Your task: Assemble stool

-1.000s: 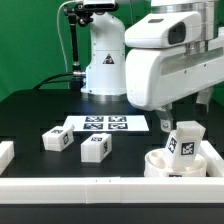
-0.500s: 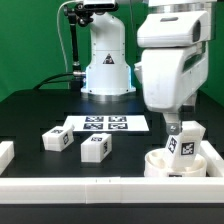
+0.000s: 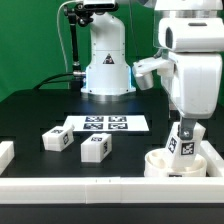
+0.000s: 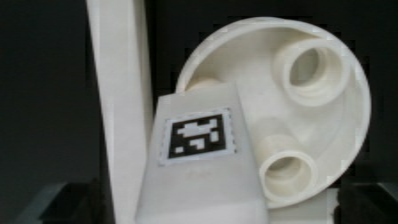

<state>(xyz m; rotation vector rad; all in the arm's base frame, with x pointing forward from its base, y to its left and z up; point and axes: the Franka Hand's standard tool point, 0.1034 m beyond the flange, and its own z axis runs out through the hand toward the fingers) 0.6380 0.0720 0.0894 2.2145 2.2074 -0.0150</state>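
Seat (image 3: 157,164) at the exterior view's right with first leg (image 3: 186,145) standing in it, maybe not screwed tight yet, second leg (image 3: 54,140) and third leg (image 3: 93,148) lying loose near the marker board (image 3: 105,124), gripper (image 3: 186,127) wide open just over the first leg, holding nothing.

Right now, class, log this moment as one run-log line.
pincer: open, over upright leg | upright leg: on seat | loose leg, second loose leg: on table by marker board
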